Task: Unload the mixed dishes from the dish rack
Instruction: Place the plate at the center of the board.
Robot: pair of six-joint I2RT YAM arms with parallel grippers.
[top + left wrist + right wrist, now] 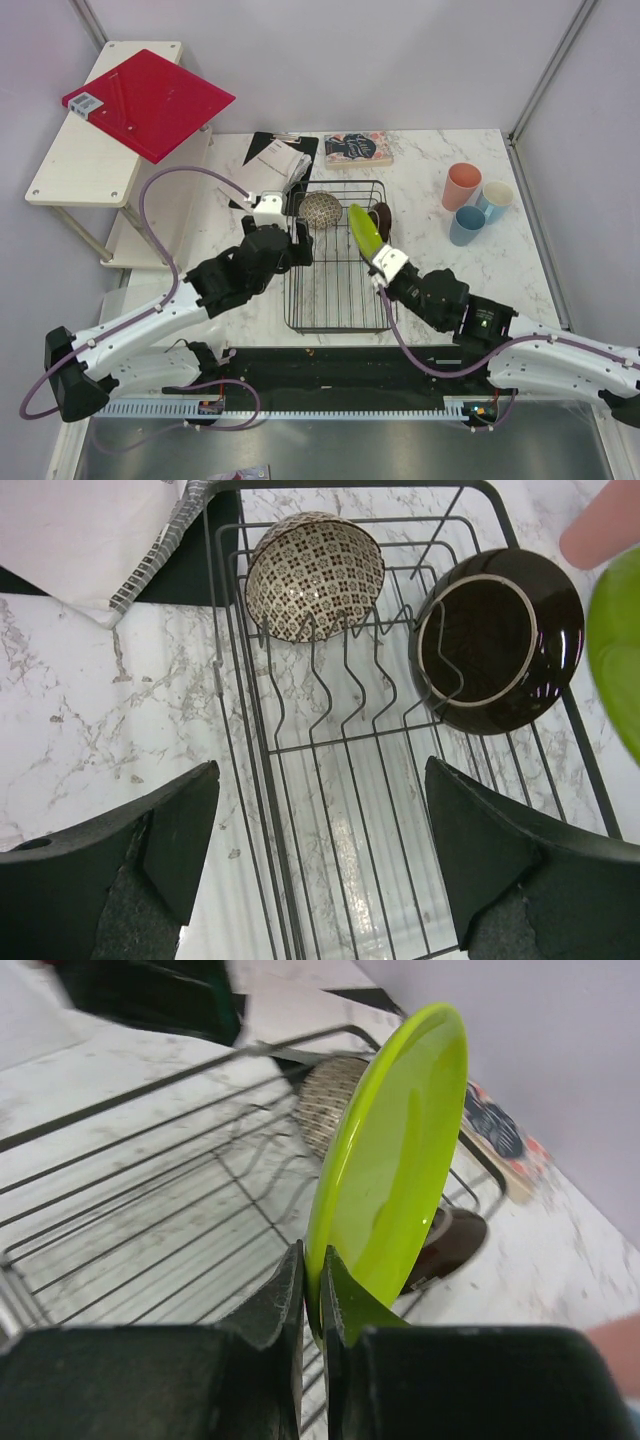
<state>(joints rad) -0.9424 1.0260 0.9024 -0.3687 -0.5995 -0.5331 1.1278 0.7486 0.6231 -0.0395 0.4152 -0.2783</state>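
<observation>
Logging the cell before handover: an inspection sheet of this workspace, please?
Surface: marble table, no spills seen.
Job's things: bowl and dark bowl standing in rack; green plate gripped at rack's right side; pink cup, light blue mug, darker blue cup on table, right.
Clutter: book and clipboard behind rack; red board on white shelf.
Pincers: left pincer open over rack; right pincer shut on green plate.
Cables: purple cable looped by each arm.
Surroundings: plain walls, metal posts.

No wording can be read anywhere. The small white sticker (pixel 85 103) on the flat red square board (pixel 150 100) is too blurred, as are the illustrated pink-and-dark book cover (pixel 358 149) and the white printed sheet (pixel 278 160) on the marble desk (pixel 520 280).
</observation>
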